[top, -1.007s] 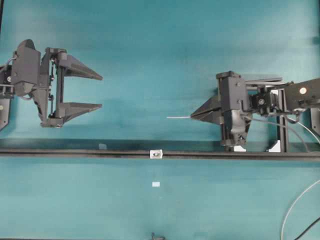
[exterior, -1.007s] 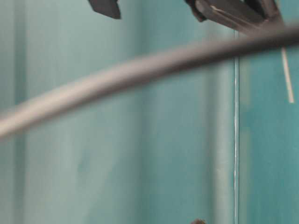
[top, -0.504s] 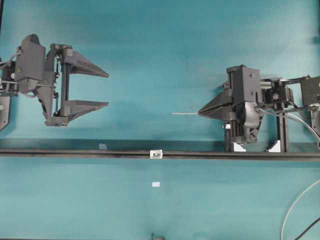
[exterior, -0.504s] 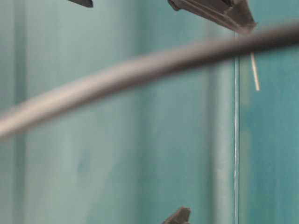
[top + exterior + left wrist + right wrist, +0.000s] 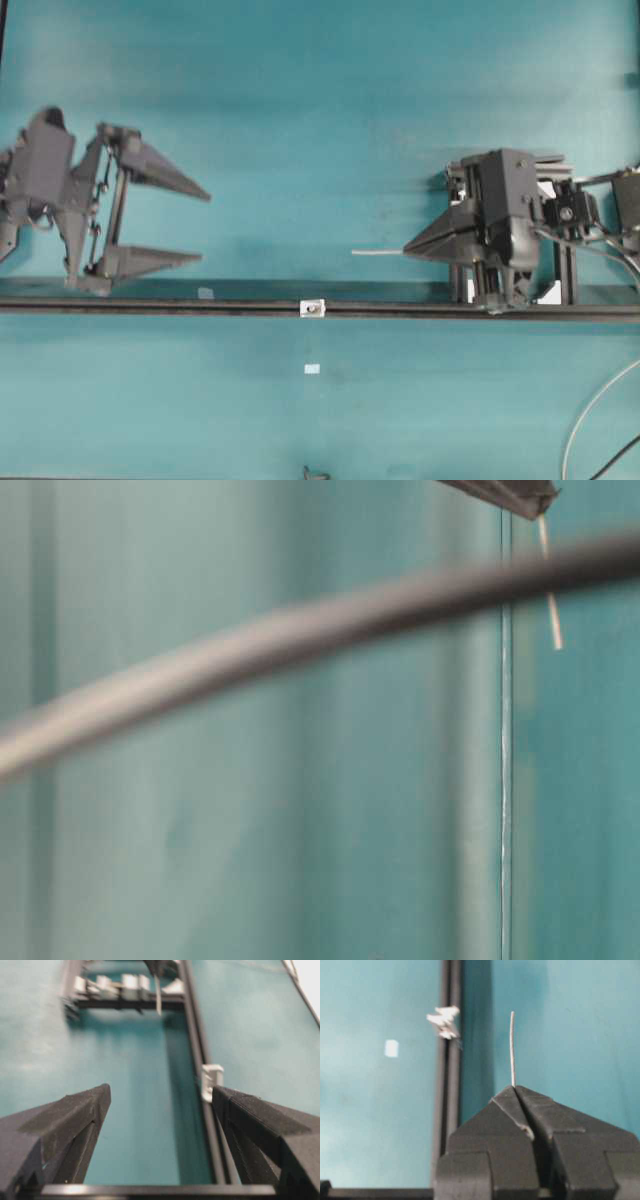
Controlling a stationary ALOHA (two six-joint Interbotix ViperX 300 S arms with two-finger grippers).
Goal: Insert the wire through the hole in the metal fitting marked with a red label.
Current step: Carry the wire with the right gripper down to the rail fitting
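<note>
The right gripper point(image 5: 408, 250) had its fingers pressed together on the wire point(image 5: 378, 252), which stuck out straight toward the left of the overhead frame, above the black rail point(image 5: 150, 307). The metal fitting point(image 5: 313, 308) sat on that rail, lower and further left, apart from the wire tip. The left gripper point(image 5: 190, 228), at the left of the frame, stood spread and held nothing. The wire looked thin, light and stiff; I think a grip near the base keeps the tip steady.
</note>
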